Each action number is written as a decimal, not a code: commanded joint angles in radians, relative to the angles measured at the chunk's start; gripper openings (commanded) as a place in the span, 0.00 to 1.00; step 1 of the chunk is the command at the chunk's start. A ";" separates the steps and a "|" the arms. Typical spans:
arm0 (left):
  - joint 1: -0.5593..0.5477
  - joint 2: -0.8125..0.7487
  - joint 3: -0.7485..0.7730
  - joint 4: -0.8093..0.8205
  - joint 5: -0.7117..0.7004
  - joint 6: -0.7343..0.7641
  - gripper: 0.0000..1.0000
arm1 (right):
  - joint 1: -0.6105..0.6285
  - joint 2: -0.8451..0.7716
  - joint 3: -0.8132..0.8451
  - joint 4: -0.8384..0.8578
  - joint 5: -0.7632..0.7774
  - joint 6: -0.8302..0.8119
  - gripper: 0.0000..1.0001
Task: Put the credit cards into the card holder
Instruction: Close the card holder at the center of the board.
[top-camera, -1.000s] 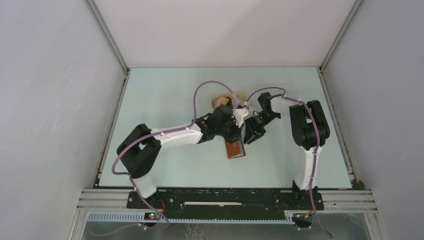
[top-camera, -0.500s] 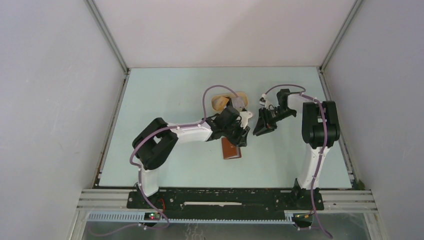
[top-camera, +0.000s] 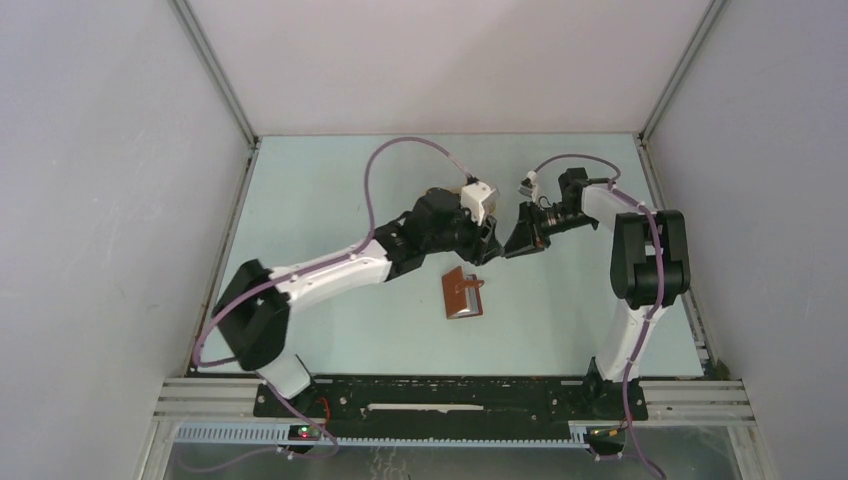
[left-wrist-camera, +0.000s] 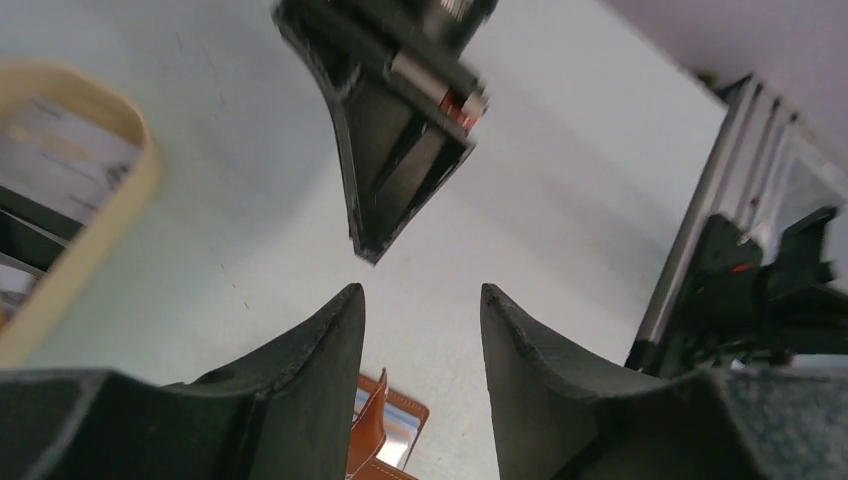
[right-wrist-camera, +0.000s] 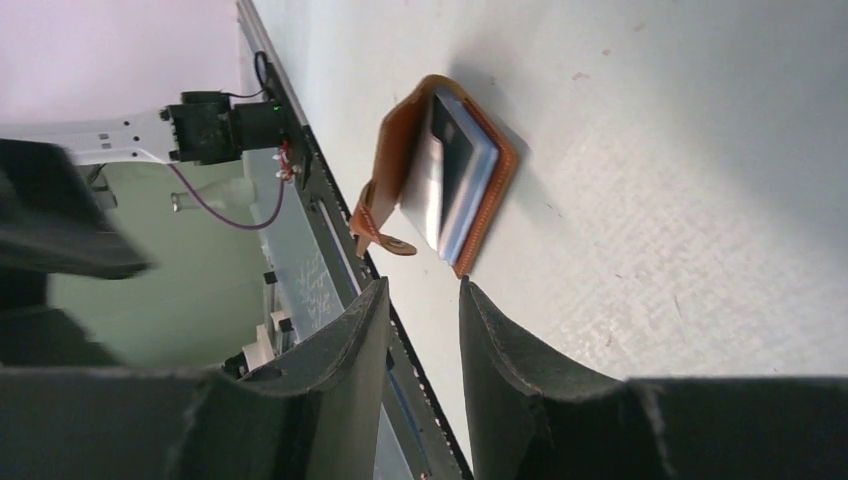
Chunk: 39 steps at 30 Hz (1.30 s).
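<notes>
Well, left fingers (left-wrist-camera: 300, 385) and right fingers (right-wrist-camera: 325, 395) part-open, both empty.

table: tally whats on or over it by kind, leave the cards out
grippers: 2 (left gripper, right gripper)
card holder: 1
tan tray: 1
total: 4
</notes>
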 joint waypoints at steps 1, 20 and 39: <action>0.013 -0.163 -0.060 0.063 -0.080 -0.011 0.51 | 0.003 -0.055 -0.008 -0.016 -0.111 -0.060 0.40; 0.126 -0.176 -0.450 0.167 -0.016 -0.318 0.41 | 0.206 0.042 0.031 -0.092 -0.023 -0.138 0.57; 0.086 0.011 -0.276 -0.072 -0.041 -0.283 0.40 | 0.237 0.073 0.049 -0.086 0.014 -0.124 0.36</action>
